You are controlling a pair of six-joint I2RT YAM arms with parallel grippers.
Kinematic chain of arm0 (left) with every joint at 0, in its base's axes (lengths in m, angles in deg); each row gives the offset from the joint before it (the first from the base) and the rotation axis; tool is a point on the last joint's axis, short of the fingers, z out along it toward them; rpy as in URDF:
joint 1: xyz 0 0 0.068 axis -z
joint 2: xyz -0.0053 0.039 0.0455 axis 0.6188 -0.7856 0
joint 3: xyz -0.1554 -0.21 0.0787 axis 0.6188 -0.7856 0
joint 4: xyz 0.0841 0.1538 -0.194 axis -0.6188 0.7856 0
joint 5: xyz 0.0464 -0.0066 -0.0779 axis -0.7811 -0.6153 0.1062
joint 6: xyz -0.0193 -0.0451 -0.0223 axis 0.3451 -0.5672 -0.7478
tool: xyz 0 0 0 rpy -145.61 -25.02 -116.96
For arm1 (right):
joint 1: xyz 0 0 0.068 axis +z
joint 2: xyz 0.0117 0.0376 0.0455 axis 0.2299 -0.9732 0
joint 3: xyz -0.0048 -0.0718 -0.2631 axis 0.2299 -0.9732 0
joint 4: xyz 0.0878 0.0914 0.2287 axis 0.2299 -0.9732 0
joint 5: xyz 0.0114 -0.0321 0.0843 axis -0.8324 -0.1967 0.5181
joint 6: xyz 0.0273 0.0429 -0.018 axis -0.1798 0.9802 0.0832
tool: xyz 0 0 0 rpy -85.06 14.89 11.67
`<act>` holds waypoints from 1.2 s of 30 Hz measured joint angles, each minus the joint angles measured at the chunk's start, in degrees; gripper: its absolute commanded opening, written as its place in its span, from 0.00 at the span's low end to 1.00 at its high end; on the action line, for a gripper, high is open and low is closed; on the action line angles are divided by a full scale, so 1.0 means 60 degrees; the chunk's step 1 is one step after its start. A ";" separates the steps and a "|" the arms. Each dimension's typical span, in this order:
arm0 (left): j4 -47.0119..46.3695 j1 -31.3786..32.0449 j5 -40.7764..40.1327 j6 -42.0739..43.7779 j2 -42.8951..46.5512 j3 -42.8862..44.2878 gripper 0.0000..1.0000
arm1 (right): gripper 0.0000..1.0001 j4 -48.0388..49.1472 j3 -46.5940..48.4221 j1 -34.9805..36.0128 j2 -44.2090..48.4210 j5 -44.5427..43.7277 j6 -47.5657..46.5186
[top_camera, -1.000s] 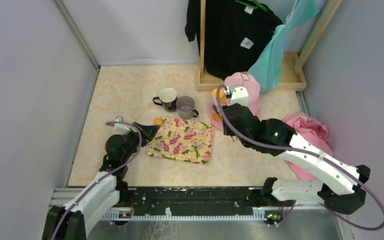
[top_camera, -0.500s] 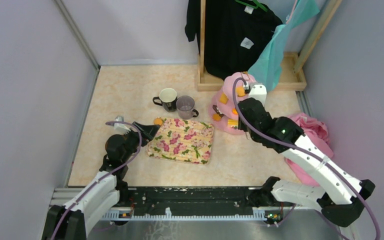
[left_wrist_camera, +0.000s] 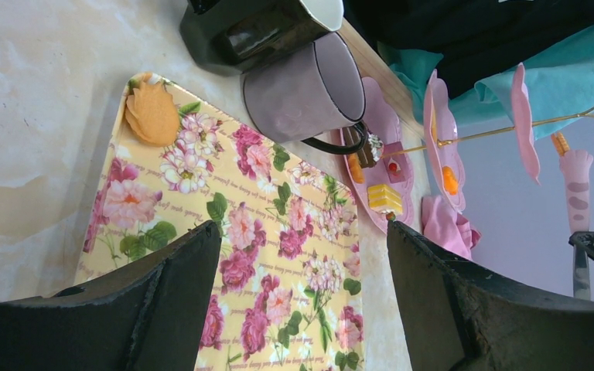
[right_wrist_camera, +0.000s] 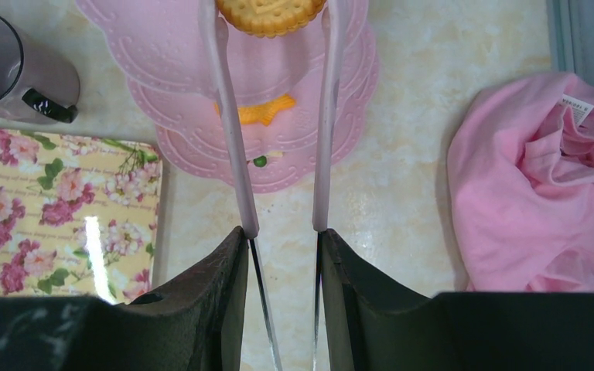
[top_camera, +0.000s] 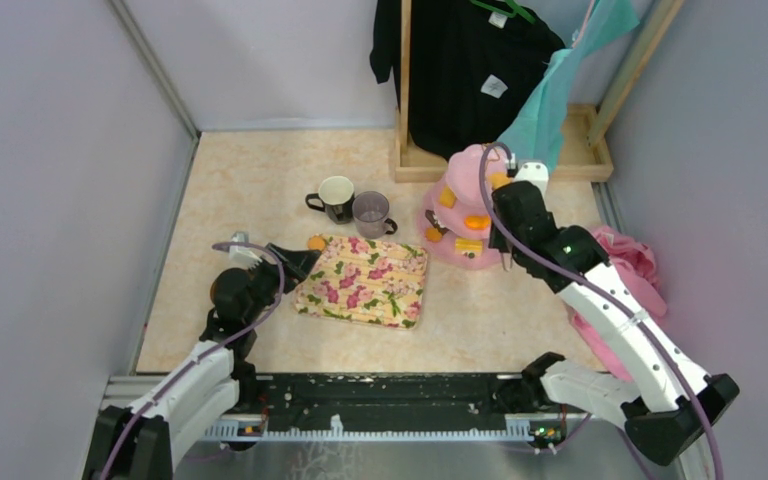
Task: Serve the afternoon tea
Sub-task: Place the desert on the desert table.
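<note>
The pink three-tier stand (top_camera: 455, 205) stands right of the flower tray and carries orange, yellow and brown snacks. My right gripper (right_wrist_camera: 282, 247) is shut on pink-tipped tongs (right_wrist_camera: 228, 139). The tongs pinch a round biscuit (right_wrist_camera: 271, 15) above the stand's tiers (right_wrist_camera: 178, 46). An orange snack (right_wrist_camera: 261, 112) lies on a lower tier. My left gripper (left_wrist_camera: 302, 255) is open and empty, low over the tray's left part. An orange snack (left_wrist_camera: 151, 114) lies on the tray's corner. The black mug (top_camera: 335, 197) and the smoky mug (top_camera: 370, 213) stand side by side behind the tray. No coasters show.
The flower-patterned tray (top_camera: 365, 280) lies in the middle of the floor. A crumpled pink cloth (top_camera: 615, 265) lies at the right wall. A wooden rack with hanging black and teal clothes (top_camera: 480, 70) stands just behind the stand.
My right arm has swung right and back, bringing the tongs from the stand's left side to above its right side. The left arm has not moved.
</note>
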 measured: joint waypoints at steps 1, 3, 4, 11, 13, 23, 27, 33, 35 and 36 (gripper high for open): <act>0.0000 0.0000 0.0000 0.0000 0.0000 0.0000 0.84 | 0.00 0.0102 0.0000 -0.0149 -0.0044 0.0109 -0.0062; 0.0000 0.0000 0.0000 0.0004 0.0000 0.0000 0.84 | 0.00 0.0240 -0.0004 -0.0393 -0.0142 0.0295 -0.0175; -0.0004 0.0000 0.0000 0.0004 -0.0004 0.0000 0.84 | 0.00 0.0302 -0.0004 -0.0488 -0.0193 0.0379 -0.0208; -0.0113 0.0000 0.0000 0.0000 -0.0062 0.0000 0.85 | 0.00 0.0761 -0.0004 -0.1402 -0.0783 0.1096 -0.0510; -0.0135 0.0000 0.0000 0.0004 -0.0084 0.0000 0.84 | 0.00 0.0878 -0.0004 -0.1628 -0.0962 0.1275 -0.0583; -0.0208 0.0000 0.0011 0.0004 -0.0280 0.0000 0.84 | 0.01 0.1279 0.0368 -0.2000 -0.1610 0.1785 -0.0681; -0.0208 0.0000 0.0011 0.0004 -0.0280 0.0000 0.84 | 0.11 0.1304 0.0470 -0.2000 -0.1639 0.1843 -0.0685; -0.0208 0.0000 0.0026 0.0004 -0.0280 0.0004 0.84 | 0.25 0.1293 0.0517 -0.2011 -0.1639 0.1847 -0.0685; -0.0208 0.0000 0.0036 0.0004 -0.0280 0.0004 0.84 | 0.26 0.1297 0.0517 -0.2025 -0.1639 0.1847 -0.0681; -0.0208 0.0000 0.0040 0.0004 -0.0280 0.0004 0.84 | 0.26 0.1293 0.0517 -0.2033 -0.1647 0.1847 -0.0681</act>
